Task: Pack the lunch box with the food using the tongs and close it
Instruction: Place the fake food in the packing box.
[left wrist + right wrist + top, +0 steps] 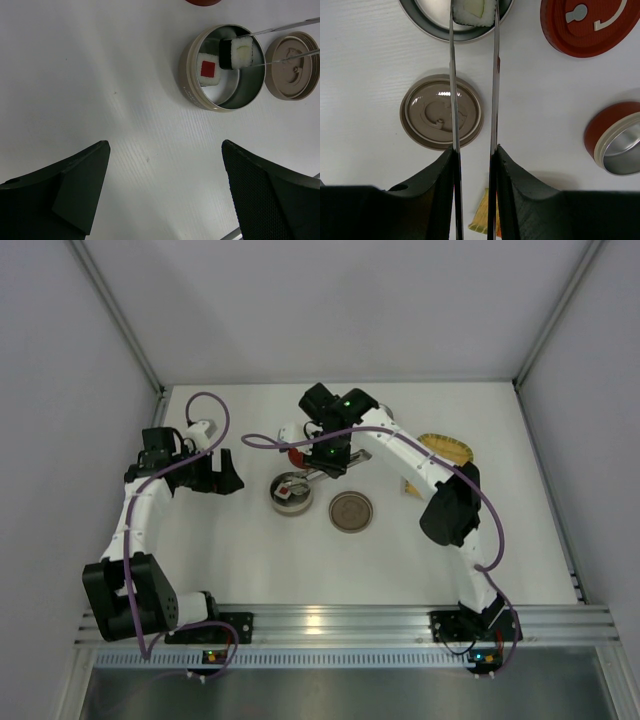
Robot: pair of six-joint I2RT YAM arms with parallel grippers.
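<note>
On the white table (250, 570), counted: two round tins, two loose lids, two food pieces in sight, one pair of tongs, one mat.

Near the table's middle in the top view, an open beige round metal tin (290, 493). Between its 3 and 4 o'clock, just beside it and not touching, a flat beige round lid (351, 511). In the right wrist view, at the beige lid's 2 o'clock, a red round lid (587, 25); at its 3 o'clock, an open red round tin (615, 140) with a silver inside, apart from the red lid. Far out toward 2 to 3 o'clock of the beige tin, near the right wall, a yellow woven mat (447, 448).

Inside the beige tin, on its 9 o'clock side in the left wrist view, a white roll piece with a red square centre (209, 70). Just beside it, toward 1 o'clock, a white roll piece with a black wrap (237, 53) and a pale green centre, pinched between the tips of slim silver metal tongs (453, 100). Touching the tin floor or not: cannot tell.

Right gripper (475, 150) narrowed onto both tong arms, pressing them near parallel, reaching in from the tin's 2 o'clock. Left gripper (165, 150) spread wide, holding nothing, at the tin's 9 o'clock and well apart from it.

Open room: broad white surface from 5 to 8 o'clock of the beige tin, down to the near rail. Back edge and side walls well apart from the beige tin.
</note>
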